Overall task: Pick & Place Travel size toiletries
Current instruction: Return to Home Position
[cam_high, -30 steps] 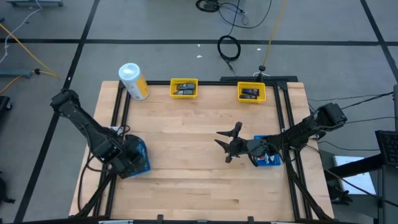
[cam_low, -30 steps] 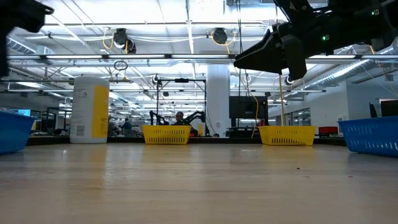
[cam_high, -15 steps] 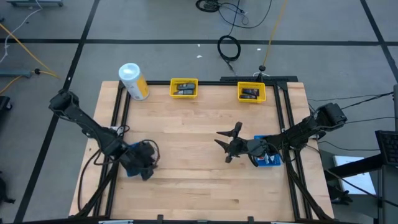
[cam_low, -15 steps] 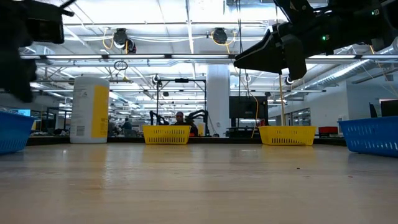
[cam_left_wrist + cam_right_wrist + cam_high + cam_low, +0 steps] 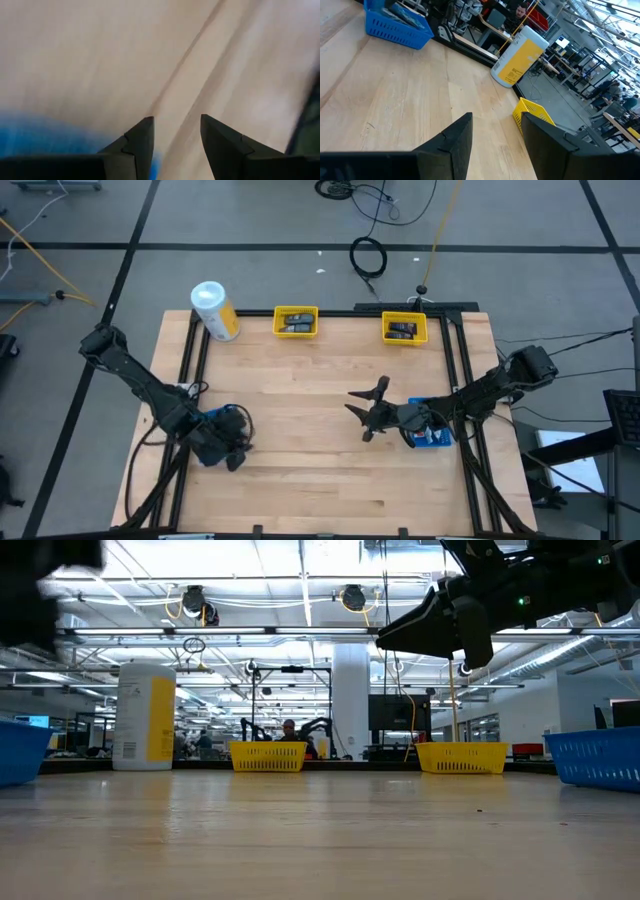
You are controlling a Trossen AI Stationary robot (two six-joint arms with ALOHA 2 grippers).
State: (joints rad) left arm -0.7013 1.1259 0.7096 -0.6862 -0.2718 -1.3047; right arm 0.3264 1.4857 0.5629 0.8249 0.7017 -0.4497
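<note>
Small dark toiletries lie in two yellow trays (image 5: 295,322) (image 5: 404,328) at the table's far edge. More lie in the blue tray (image 5: 432,437) at the right, under my right arm. My left gripper (image 5: 176,122) hangs open over bare wood, at the right edge of the left blue tray (image 5: 213,423), with nothing between its fingers. My right gripper (image 5: 496,120) is open and level above the table's middle (image 5: 360,408), pointing toward the left side, also with nothing in it.
A big white-and-yellow canister (image 5: 215,310) stands at the far left corner. Black frame rails (image 5: 190,350) run along the table's left and right sides. Bare wood (image 5: 300,390) lies between the two arms.
My left gripper has swung off the left blue tray toward the table's right, sunk a little and rolled about its own axis. Its fingers keep the same gap. My right arm has kept still.
</note>
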